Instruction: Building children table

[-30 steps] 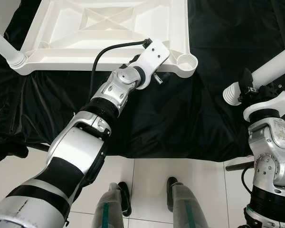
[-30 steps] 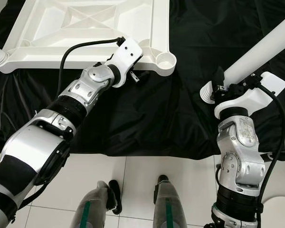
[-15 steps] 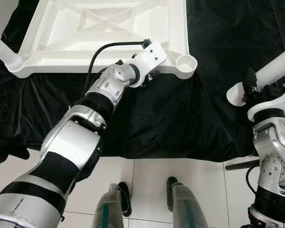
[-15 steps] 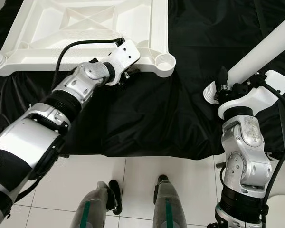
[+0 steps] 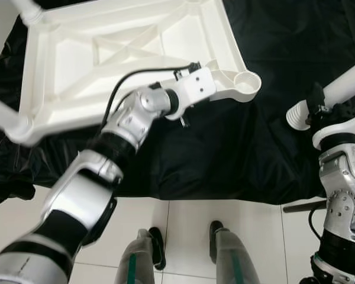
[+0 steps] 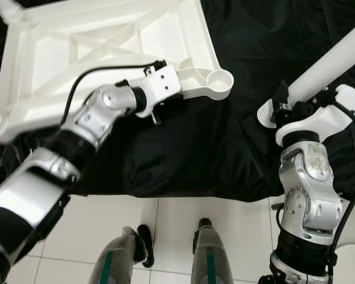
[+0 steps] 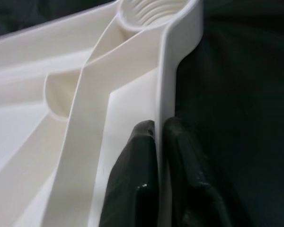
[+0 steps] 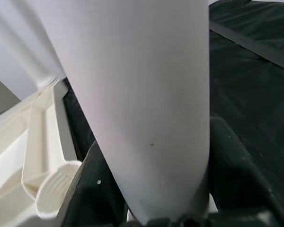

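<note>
The white tabletop point(image 5: 124, 65) lies upside down on a black sheet point(image 5: 225, 154). The left gripper point(image 7: 160, 142) pinches its near rim. At the corner next to it sits an open round socket point(image 5: 247, 84) with nothing in it. Well off to the right, the right gripper point(image 6: 290, 106) grips a white leg point(image 6: 334, 59). The leg slants, with its ribbed low end pointing left at the socket. I think the leg goes in there next.

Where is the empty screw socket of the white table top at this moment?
The empty socket is at the table top corner nearest the robot's right side, lying over the black sheet, just beyond the left gripper that pinches the rim.
</note>
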Tool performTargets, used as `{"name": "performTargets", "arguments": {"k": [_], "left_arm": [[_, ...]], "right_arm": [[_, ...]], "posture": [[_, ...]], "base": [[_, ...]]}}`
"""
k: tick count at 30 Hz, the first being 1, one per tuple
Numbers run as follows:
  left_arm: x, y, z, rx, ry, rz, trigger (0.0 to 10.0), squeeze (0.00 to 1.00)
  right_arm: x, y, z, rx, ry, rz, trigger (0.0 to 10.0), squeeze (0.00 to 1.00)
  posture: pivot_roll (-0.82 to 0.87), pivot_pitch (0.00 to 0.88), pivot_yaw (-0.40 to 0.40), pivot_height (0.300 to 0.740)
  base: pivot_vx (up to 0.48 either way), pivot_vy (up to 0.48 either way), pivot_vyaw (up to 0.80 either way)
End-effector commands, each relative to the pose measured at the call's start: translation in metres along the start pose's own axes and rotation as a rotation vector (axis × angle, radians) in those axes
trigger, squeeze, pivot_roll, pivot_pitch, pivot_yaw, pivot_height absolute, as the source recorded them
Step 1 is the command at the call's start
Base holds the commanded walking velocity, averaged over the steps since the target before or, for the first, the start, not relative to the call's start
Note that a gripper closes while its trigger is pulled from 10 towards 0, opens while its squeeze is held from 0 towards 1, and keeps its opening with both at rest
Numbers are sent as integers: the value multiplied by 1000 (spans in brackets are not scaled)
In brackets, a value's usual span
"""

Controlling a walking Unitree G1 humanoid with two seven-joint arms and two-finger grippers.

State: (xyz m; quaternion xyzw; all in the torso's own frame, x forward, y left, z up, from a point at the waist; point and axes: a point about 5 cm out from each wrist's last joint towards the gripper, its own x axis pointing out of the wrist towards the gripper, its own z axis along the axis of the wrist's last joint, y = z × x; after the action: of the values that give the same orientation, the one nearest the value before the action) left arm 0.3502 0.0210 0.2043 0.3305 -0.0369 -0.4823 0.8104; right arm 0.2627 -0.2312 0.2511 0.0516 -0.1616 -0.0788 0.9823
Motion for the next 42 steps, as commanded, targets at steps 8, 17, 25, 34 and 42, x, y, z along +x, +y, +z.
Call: {"name": "performTargets", "arguments": {"k": [8,17,25,34,42], "left_arm": [[-16,-72,-17,-128,7,-325,0,0],[-21,-76,-10,-154,-38,-288,10000,1000],[-20,-52,7,-193,-72,-53,10000,0],[-41,-13,36,-220,-188,159,10000,0],[-63,2,50,-362,-254,239,10000,0]], "right_arm": [[16,14,12,32,-80,85,10000,0],[34,24,15,37,-97,141,10000,0],[39,37,12,51,-89,215,10000,0],[43,54,2,33,-48,313,10000,0],[49,58,-14,-42,29,299,10000,0]], "posture": [[-188,224,108,740],[-167,211,78,740],[-151,206,57,740],[-120,198,47,740],[-87,186,43,740]], "base": [[0,0,0],[0,0,0],[0,0,0],[0,0,0],[0,0,0]]}}
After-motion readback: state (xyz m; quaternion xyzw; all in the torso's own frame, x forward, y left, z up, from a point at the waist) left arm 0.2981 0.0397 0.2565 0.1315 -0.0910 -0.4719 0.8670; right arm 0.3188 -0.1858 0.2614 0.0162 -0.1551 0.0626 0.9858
